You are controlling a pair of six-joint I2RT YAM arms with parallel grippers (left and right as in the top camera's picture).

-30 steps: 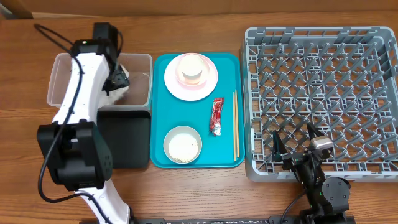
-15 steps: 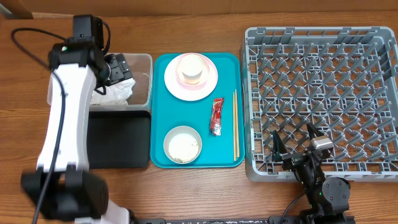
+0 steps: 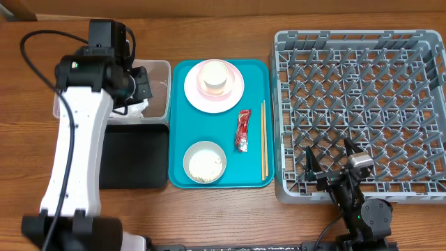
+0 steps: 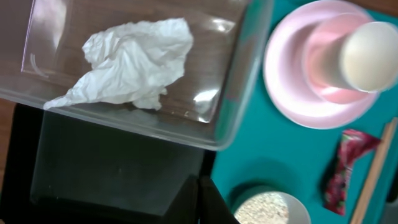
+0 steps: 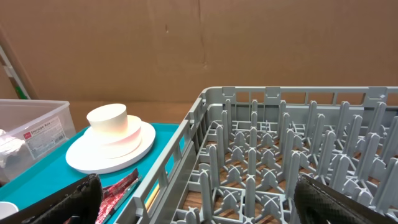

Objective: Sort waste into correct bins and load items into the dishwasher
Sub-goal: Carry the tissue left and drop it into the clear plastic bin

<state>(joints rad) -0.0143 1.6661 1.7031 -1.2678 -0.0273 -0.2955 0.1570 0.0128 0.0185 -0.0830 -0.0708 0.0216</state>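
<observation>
A crumpled white napkin (image 4: 124, 62) lies inside the clear tub (image 3: 162, 90). My left gripper (image 3: 141, 90) hovers over the tub's right half, shut and empty, its fingertips (image 4: 200, 186) pressed together. The black tray (image 3: 136, 157) sits just in front of the tub. On the teal tray (image 3: 181, 132) are a pink plate (image 3: 228, 97) with a cup (image 3: 214, 75) on it, a white bowl (image 3: 205, 162) holding rice, a red wrapper (image 3: 243, 130) and chopsticks (image 3: 264, 139). The grey dish rack (image 3: 362, 104) fills the right side. My right gripper (image 3: 327, 159) stands open at the rack's front edge.
A brown cardboard wall (image 5: 186, 43) rises behind the table. The rack's left wall (image 5: 180, 162) separates my right gripper (image 5: 199, 205) from the teal tray. The left arm's white links (image 3: 73, 160) lie over the table to the left of the black tray.
My left gripper has gone from open to shut with nothing in it, above the tub where the napkin lies. The left arm has moved and risen. The right arm has not moved.
</observation>
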